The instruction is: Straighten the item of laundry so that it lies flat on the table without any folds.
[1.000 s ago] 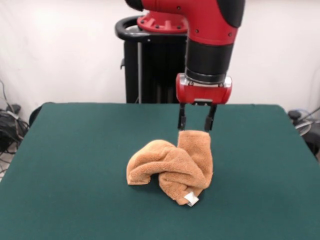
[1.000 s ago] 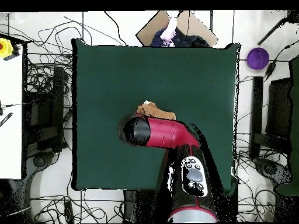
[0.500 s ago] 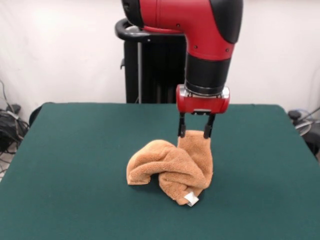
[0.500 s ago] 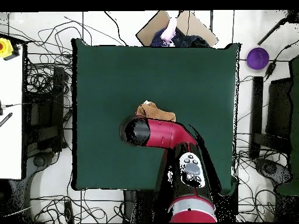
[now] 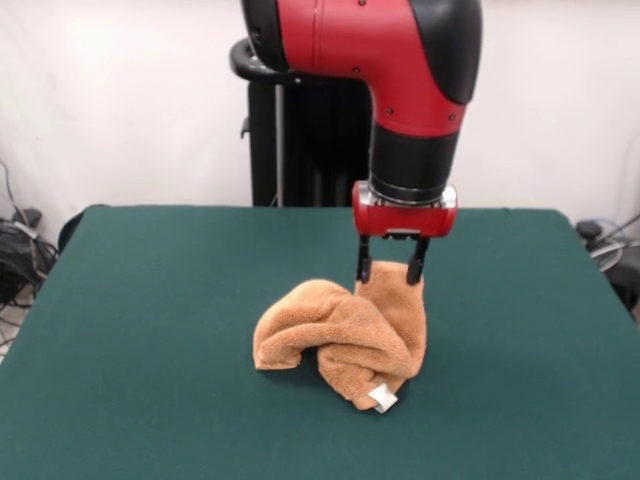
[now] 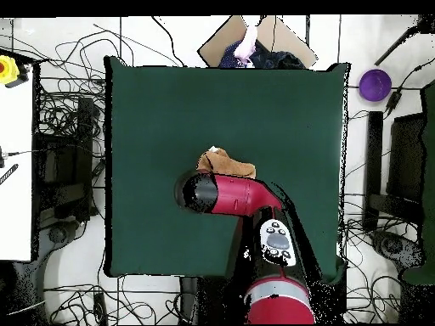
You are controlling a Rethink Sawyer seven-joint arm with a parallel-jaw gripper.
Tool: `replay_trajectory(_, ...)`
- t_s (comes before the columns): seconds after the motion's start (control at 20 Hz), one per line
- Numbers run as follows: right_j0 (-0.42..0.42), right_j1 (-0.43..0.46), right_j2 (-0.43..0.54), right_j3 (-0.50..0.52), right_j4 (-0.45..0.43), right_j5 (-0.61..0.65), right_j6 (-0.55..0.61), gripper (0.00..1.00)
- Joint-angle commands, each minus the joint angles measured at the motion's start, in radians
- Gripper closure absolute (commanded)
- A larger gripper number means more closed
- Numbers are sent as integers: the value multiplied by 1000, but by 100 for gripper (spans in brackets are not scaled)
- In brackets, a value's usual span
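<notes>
The item of laundry (image 5: pixel 340 335), an orange-tan towel, lies bunched in a heap at the middle of the green table (image 5: pixel 150 300). One fold stands up at its right side, and a small white tag (image 5: pixel 382 398) shows at the front. My gripper (image 5: pixel 389 274) hangs straight down over that raised fold, open, with one finger on each side of the fold's top edge. In the overhead view the red arm (image 6: pixel 234 195) covers the gripper, and only part of the towel (image 6: pixel 223 161) shows past it.
A cardboard box (image 6: pixel 255 38) with cloth sits beyond the table's edge in the overhead view. A purple round object (image 6: pixel 375 83) and many cables lie on the floor around the table. The black pedestal (image 5: pixel 290 130) stands behind the table.
The gripper has come down about a finger's length, so its tips now straddle the top of the towel's raised fold. The towel has not moved.
</notes>
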State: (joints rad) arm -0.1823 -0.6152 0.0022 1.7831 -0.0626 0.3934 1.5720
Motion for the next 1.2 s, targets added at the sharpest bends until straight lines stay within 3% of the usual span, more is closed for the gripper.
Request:
replay_trajectory(0.05, 13, 50, 21, -33, -51, -48, 106, 0)
replay_trajectory(0.8, -69, 40, 68, -57, -52, 1, 32, 0)
replay_trajectory(1.2, -51, -4, 52, -36, -49, 19, 54, 0)
